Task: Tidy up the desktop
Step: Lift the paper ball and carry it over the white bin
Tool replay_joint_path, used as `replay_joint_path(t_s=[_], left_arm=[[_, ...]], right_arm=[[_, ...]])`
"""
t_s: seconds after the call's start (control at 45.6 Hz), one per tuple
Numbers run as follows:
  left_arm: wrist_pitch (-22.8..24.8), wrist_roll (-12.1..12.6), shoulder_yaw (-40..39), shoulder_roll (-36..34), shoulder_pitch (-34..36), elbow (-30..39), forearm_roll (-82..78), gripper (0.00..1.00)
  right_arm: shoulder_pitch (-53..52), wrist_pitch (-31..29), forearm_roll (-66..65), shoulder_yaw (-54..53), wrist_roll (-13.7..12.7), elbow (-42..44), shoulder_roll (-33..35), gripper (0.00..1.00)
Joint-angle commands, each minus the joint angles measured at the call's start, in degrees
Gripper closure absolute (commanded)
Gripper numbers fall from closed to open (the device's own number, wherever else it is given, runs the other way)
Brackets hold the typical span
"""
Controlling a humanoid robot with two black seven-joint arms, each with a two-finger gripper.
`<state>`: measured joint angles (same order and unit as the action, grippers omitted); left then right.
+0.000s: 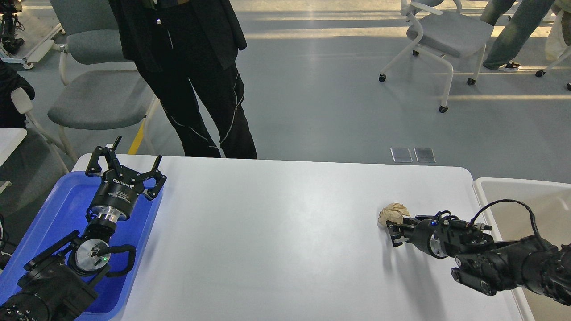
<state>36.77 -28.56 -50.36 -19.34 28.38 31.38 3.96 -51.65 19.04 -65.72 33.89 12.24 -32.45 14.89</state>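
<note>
One paper wad [392, 213], right claw [389, 228] touching

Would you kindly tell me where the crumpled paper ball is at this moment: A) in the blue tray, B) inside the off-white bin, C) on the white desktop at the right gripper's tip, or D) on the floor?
C: the crumpled paper ball sits on the white desktop, right at the right gripper, outside the blue tray and the off-white bin.

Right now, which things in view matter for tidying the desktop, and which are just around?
Job:
- desktop
- crumpled paper ball, at the right pincer
- off-white bin, beside the table's right edge
- blue tray, under the open left pincer

Just around:
- person in black behind the table
- grey chairs
- floor plates
</note>
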Motion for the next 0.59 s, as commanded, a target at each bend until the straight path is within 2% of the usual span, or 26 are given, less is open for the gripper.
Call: replay_joint_path(t_s=[0.0, 0.088, 0.307, 0.57], left_arm=[[-0.03, 0.00, 0.00, 0.00, 0.01, 0.00, 0.00, 0.00], [-0.03, 0.00, 0.00, 0.00, 0.01, 0.00, 0.00, 0.00], [-0.03, 0.00, 0.00, 0.00, 0.01, 0.00, 0.00, 0.00], [0.06, 0.00, 0.00, 0.00, 0.01, 0.00, 0.00, 0.00]], right_arm=[[-0.99, -0.06, 2.70, 0.04, 1.55, -1.30, 0.49, 1.00], [-2.57, -0.23, 3.14, -0.32, 2.52, -5.42, 2.24, 1.00], [-11.35, -0.50, 5.69, 0.21, 2.00, -21.94, 10.24, 1.00], [-25.24, -1.81, 5.60, 5.39, 1.56, -37.51, 21.22, 1.00]])
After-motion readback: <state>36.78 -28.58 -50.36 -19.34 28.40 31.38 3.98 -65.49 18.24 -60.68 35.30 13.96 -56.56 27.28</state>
